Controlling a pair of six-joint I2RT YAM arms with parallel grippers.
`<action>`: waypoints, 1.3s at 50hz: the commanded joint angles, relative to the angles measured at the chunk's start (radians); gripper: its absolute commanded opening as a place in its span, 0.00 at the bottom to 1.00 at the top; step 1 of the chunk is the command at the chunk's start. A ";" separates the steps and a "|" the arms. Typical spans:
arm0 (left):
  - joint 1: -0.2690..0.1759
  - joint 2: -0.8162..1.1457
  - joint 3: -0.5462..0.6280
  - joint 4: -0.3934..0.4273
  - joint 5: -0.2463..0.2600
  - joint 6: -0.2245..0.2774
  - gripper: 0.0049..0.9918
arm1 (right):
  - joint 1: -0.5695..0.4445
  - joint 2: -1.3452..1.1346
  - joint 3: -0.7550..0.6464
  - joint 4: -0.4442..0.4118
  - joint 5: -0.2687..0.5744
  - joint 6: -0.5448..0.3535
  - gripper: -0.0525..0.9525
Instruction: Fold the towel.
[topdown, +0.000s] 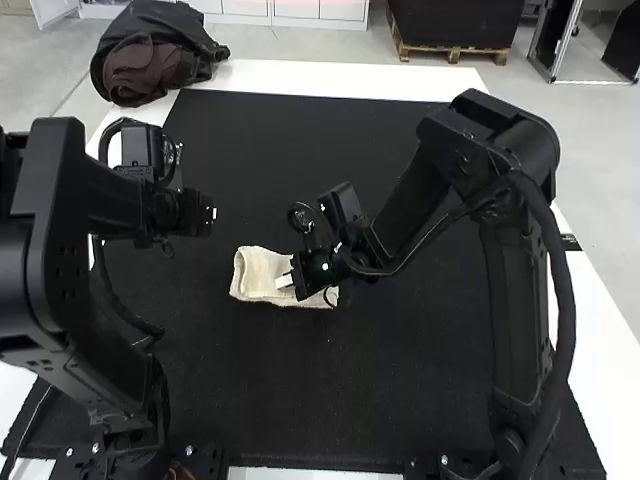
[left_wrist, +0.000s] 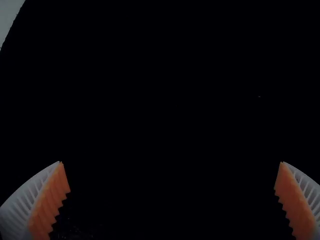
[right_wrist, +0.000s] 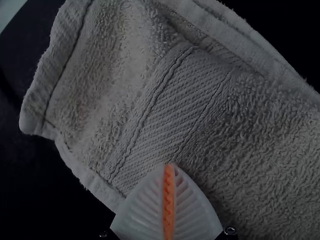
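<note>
The cream towel (topdown: 258, 268) lies folded in a small strip near the middle of the mat, its layered edges showing on the towel (right_wrist: 210, 115) in the right wrist view. Over its middle is my right gripper (topdown: 284, 281); the right gripper (right_wrist: 170, 166) has its fingers pressed together, tips at the towel's surface, and no cloth is visible between them. The left gripper (topdown: 210, 214) is apart from the towel, beyond its left end in the high view. Seen from the wrist, the left gripper (left_wrist: 171, 162) is wide open above the dark mat.
A black mat (topdown: 330, 390) covers most of the white table (topdown: 350, 80). A dark bag (topdown: 155, 60) sits at the table's far left corner. The right arm (topdown: 520, 270) reaches over the mat from the right side.
</note>
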 joint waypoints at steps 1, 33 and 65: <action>0.012 -0.022 0.078 -0.010 0.013 -0.011 0.97 | -0.006 -0.119 0.007 -0.013 -0.008 -0.004 0.03; -0.019 -0.206 0.500 -0.269 0.048 -0.111 0.97 | -0.513 -0.831 0.204 -0.283 -0.083 0.108 0.03; -0.227 -0.774 0.242 -0.131 0.060 -0.160 0.96 | -0.927 -1.663 -0.233 -0.034 -0.329 0.513 0.03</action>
